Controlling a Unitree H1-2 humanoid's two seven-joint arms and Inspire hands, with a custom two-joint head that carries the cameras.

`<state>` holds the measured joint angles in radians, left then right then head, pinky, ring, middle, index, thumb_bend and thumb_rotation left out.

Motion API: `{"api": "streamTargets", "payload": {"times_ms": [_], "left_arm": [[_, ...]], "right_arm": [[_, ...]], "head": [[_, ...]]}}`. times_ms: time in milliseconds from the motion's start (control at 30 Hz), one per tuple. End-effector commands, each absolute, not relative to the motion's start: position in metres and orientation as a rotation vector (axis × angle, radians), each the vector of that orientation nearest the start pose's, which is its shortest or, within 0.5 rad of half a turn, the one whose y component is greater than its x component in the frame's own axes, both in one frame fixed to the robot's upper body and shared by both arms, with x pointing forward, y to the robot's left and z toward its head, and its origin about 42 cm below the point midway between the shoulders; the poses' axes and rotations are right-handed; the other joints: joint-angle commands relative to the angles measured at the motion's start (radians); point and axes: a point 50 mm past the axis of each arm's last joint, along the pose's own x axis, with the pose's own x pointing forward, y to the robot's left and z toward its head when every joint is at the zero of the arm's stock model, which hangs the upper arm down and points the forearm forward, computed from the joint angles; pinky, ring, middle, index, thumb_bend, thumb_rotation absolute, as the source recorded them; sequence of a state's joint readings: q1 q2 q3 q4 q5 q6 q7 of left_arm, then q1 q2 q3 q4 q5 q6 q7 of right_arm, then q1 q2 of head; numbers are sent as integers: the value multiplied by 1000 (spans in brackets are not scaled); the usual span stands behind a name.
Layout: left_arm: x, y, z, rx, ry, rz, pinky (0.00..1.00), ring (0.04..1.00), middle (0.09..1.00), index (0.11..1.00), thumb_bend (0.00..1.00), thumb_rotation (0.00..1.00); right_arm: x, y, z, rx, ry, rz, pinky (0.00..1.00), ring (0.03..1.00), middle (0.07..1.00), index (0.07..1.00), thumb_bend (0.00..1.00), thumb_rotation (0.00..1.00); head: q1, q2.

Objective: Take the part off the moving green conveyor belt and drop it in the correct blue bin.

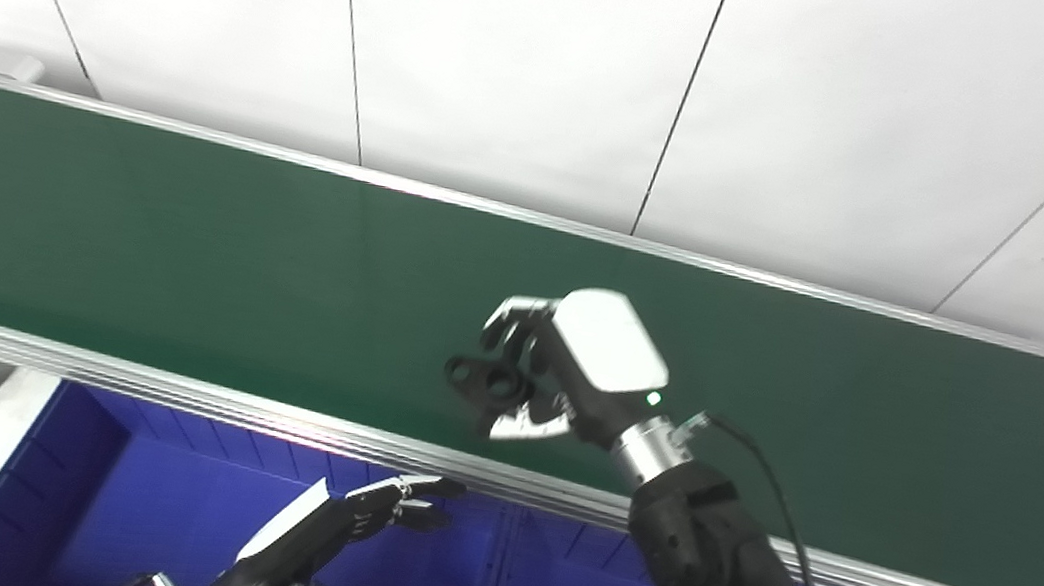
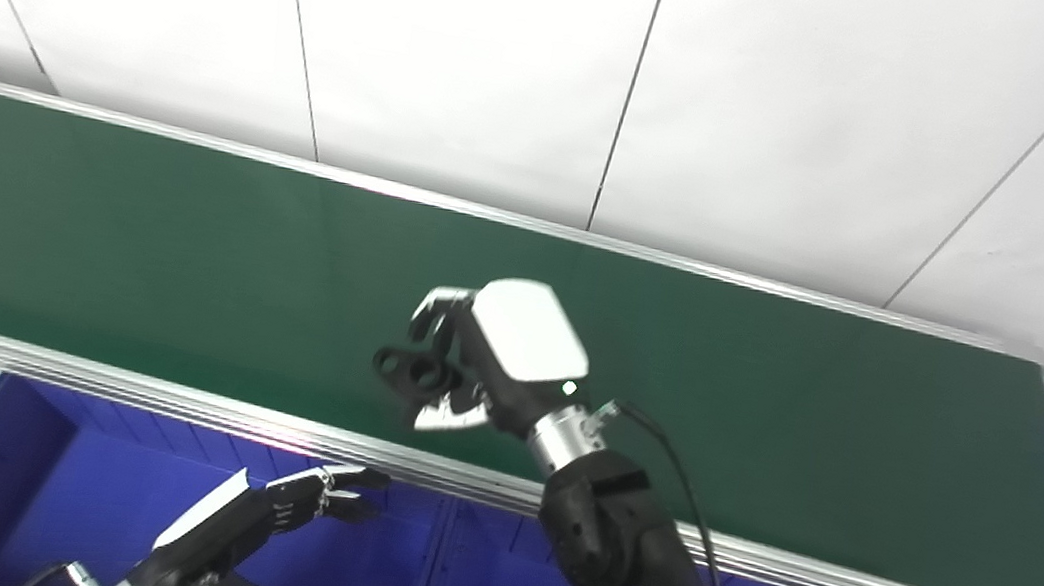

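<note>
Bins (image 1: pixel 154 487): blue, nearest, below the belt's near rail.
Left hand (image 1: pixel 331 520): over the bins, fingers apart, holding nothing, waiting.
Right hand (image 1: pixel 562 369): over the belt, fingers curled around the part.
Part (image 1: pixel 482 379): black, with round holes, at the right fingertips, just over the belt's near half; whether lifted clear, cannot tell.
Belt (image 1: pixel 138 222): green, otherwise bare.
Step, judged: pick. Next: lift, carry back over the rail, release in the matching bin.
</note>
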<state>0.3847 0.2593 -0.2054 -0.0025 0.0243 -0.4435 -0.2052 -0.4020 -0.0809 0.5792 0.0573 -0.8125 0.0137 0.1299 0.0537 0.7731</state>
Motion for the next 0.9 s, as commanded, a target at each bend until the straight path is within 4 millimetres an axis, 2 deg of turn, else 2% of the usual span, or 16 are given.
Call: {"api": "streamTargets", "payload": {"times_ms": [0, 200, 333, 400, 433, 567, 600, 700, 800, 867], "left_arm": [[129, 246, 52, 196, -65, -410, 794, 786, 878, 827, 707, 180], [127, 247, 56, 204, -73, -415, 772, 784, 875, 830, 693, 144], [126, 248, 58, 207, -78, -422, 766, 785, 876, 832, 687, 139], [125, 248, 59, 207, -79, -423, 767, 787, 877, 833, 685, 138], [125, 249, 59, 204, -79, -421, 767, 787, 877, 833, 685, 138], [124, 251, 60, 190, -78, -422, 766, 783, 873, 835, 693, 104], [124, 251, 60, 188, -78, -423, 766, 782, 874, 837, 691, 106], [124, 253, 62, 186, -82, -419, 762, 779, 871, 837, 695, 123], [126, 256, 64, 197, -88, -417, 751, 773, 869, 836, 689, 123], [126, 257, 64, 199, -89, -418, 750, 774, 868, 840, 684, 118]], "right_arm": [[343, -60, 197, -999, -516, 543, 254, 395, 482, 509, 515, 0], [329, -89, 203, -1003, -503, 496, 236, 397, 514, 489, 516, 0], [316, -109, 193, -984, -488, 470, 235, 396, 509, 488, 516, 0], [313, -113, 191, -980, -483, 468, 237, 395, 508, 487, 516, 0], [304, -121, 184, -980, -452, 464, 237, 395, 507, 487, 516, 0], [273, -142, 160, -967, -370, 483, 233, 406, 505, 486, 518, 0], [265, -145, 154, -962, -350, 491, 259, 387, 488, 517, 513, 0], [239, -150, 136, -933, -271, 500, 250, 358, 455, 544, 507, 0], [215, -154, 115, -922, -203, 500, 225, 390, 501, 493, 515, 0], [208, -155, 110, -920, -173, 501, 263, 361, 465, 536, 508, 0]], "head": [[1, 1], [-3, 15], [-8, 27], [-8, 27], [-17, 42], [-23, 56], [-23, 56], [-26, 73], [-31, 84], [-31, 84]]}}
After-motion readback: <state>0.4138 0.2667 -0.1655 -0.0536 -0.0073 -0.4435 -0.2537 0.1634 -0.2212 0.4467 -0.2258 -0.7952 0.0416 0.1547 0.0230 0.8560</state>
